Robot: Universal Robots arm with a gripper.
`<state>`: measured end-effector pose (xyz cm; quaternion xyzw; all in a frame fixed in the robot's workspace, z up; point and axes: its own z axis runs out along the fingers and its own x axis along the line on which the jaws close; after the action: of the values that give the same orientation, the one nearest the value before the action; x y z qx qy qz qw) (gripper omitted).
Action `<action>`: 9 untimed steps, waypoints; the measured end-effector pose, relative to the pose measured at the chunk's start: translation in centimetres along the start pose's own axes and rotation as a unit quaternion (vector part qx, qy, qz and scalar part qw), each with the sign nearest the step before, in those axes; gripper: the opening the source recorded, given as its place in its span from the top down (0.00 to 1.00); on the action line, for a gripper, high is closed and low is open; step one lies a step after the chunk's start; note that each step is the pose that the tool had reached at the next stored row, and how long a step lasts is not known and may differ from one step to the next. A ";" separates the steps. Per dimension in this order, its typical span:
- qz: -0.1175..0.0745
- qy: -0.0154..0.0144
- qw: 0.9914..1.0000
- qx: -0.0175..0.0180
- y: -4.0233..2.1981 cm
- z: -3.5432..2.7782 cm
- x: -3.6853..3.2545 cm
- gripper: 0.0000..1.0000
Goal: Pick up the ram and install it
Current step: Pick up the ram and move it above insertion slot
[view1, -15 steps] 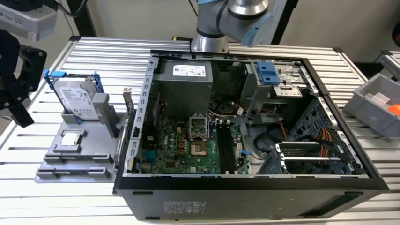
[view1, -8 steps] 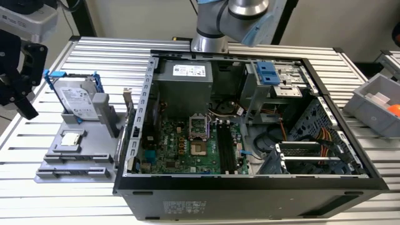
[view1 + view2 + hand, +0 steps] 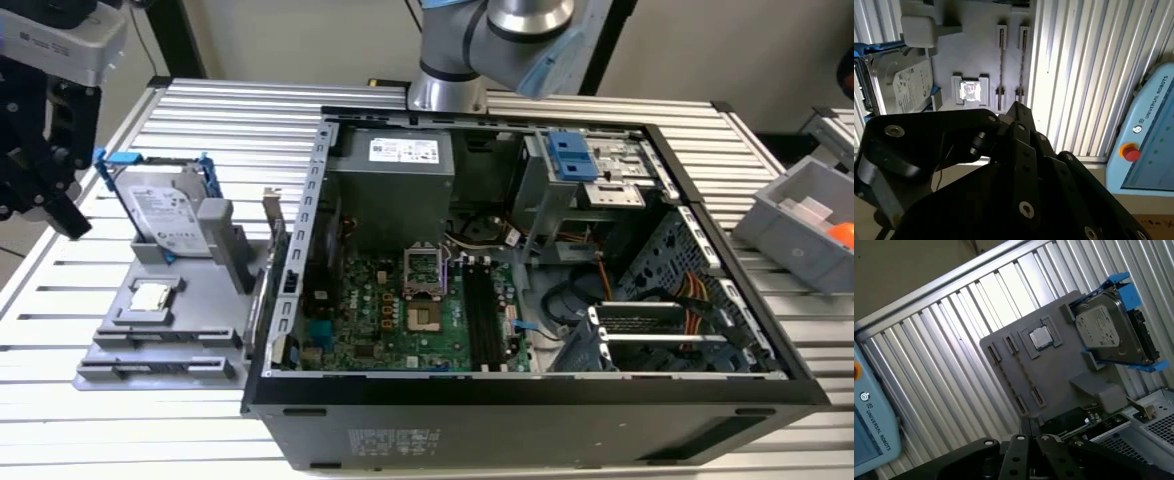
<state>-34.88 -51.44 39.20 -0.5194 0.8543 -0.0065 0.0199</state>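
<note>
My gripper (image 3: 47,195) hangs at the exterior view's far left, above the table edge and just left of the grey parts holder (image 3: 200,355). Its black linkage (image 3: 1004,150) fills the lower part of both wrist views, above the holder (image 3: 1064,365). The holder's two long narrow slots (image 3: 1001,62) appear as thin dark lines, and I cannot tell whether a ram stands in either. Long black memory slots (image 3: 481,315) run along the green motherboard (image 3: 387,320) inside the open computer case (image 3: 534,395). Whether a ram sits in them is unclear.
A silver hard drive in a blue frame (image 3: 167,210) stands upright on the holder, with a small square processor chip (image 3: 151,296) in front of it. A grey bin (image 3: 807,215) sits at the exterior view's right. A pale blue pendant (image 3: 1149,140) lies beside the ribbed table.
</note>
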 end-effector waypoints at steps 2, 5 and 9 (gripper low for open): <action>-0.017 -0.001 1.000 -0.001 0.01 0.05 -0.01 1.00; -0.043 -0.002 0.999 -0.002 0.01 0.19 0.00 1.00; -0.071 -0.003 0.997 -0.003 0.03 0.31 0.02 1.00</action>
<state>-34.90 -51.44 38.88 -0.5793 0.8149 -0.0040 0.0201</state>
